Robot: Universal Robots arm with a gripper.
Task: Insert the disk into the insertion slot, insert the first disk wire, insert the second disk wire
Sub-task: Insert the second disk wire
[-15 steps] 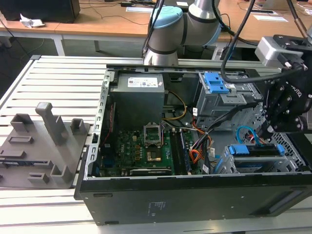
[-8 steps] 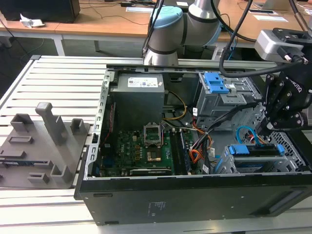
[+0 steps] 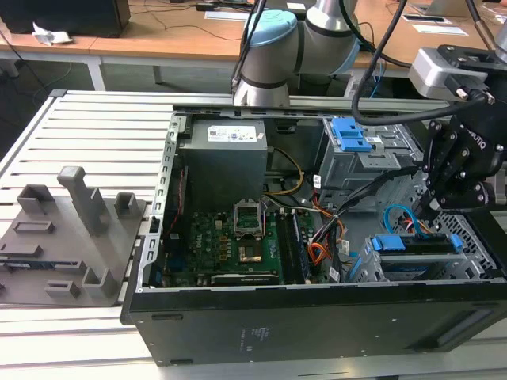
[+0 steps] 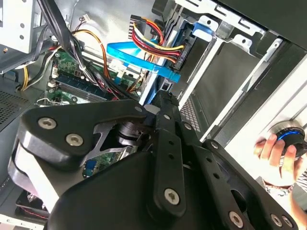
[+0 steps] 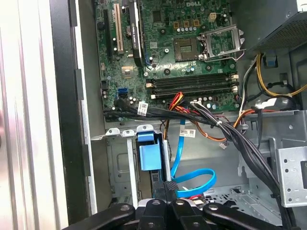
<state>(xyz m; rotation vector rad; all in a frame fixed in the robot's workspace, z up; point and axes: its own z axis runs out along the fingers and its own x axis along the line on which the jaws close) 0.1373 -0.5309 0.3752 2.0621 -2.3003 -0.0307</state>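
The disk (image 3: 416,245), framed by its blue bracket (image 5: 148,155), sits inside the insertion slot (image 3: 366,269) at the case's near corner on the exterior view's right. A red-yellow-black wire bundle (image 4: 153,40) ends in a black plug against the disk's back edge. The second disk wire (image 5: 197,184), a flat light-blue cable (image 4: 141,61), loops beside the disk (image 3: 398,215). My gripper (image 5: 168,188) hangs just over the disk's end (image 3: 432,209). Its fingers (image 4: 164,108) are pressed together near the small dark plug at that cable's end.
The open case holds a motherboard (image 3: 230,241), a power supply (image 3: 222,158) and a taller grey cage with a blue latch (image 3: 348,134). Black cable bundles (image 5: 240,139) cross near the disk. A grey fixture (image 3: 71,237) lies at the exterior view's left. A hand (image 4: 273,153) rests on a round knob.
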